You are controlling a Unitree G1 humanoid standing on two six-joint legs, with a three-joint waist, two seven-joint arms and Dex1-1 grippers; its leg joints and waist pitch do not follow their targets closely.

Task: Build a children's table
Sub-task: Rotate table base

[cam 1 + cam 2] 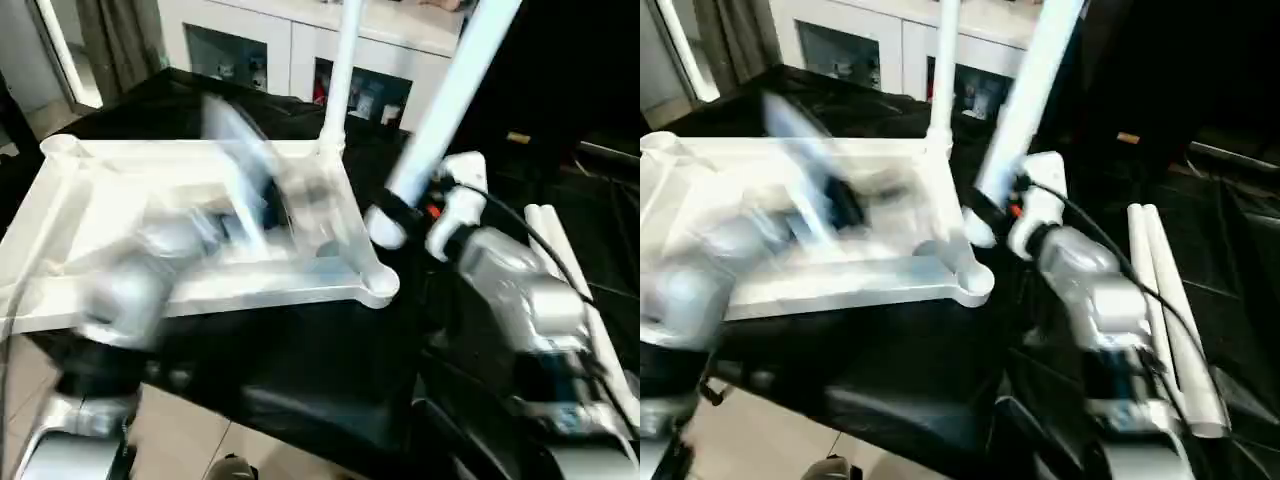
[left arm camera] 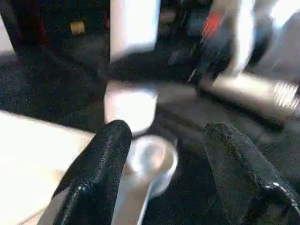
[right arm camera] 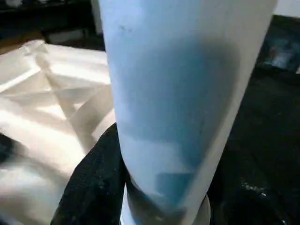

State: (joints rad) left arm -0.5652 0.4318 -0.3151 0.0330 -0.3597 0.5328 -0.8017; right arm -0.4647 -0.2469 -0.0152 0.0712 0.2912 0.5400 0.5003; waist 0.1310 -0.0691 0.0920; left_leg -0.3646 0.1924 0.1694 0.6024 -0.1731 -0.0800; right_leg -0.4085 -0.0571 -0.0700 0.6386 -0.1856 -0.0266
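The children's table top (image 1: 120, 290) lies upside down on a black surface, ribbed underside up. One white leg (image 1: 338, 80) stands upright in its far right corner socket. My right gripper (image 1: 400, 212) is shut on a second leg (image 1: 450, 100), which tilts to the right, its lower end (image 2: 130, 105) just above the near right corner socket (image 2: 150, 159). The right wrist view has that leg (image 3: 178, 93) between the black fingers (image 3: 89, 187). My left gripper (image 2: 164, 136) is open over the top near that socket, holding nothing; its arm is blurred.
Two more white legs (image 1: 1170, 310) lie side by side on the black surface to the right. A white cabinet with glass-fronted shelves (image 1: 240, 50) stands behind. The black surface's near edge (image 1: 300, 420) drops to a tiled floor.
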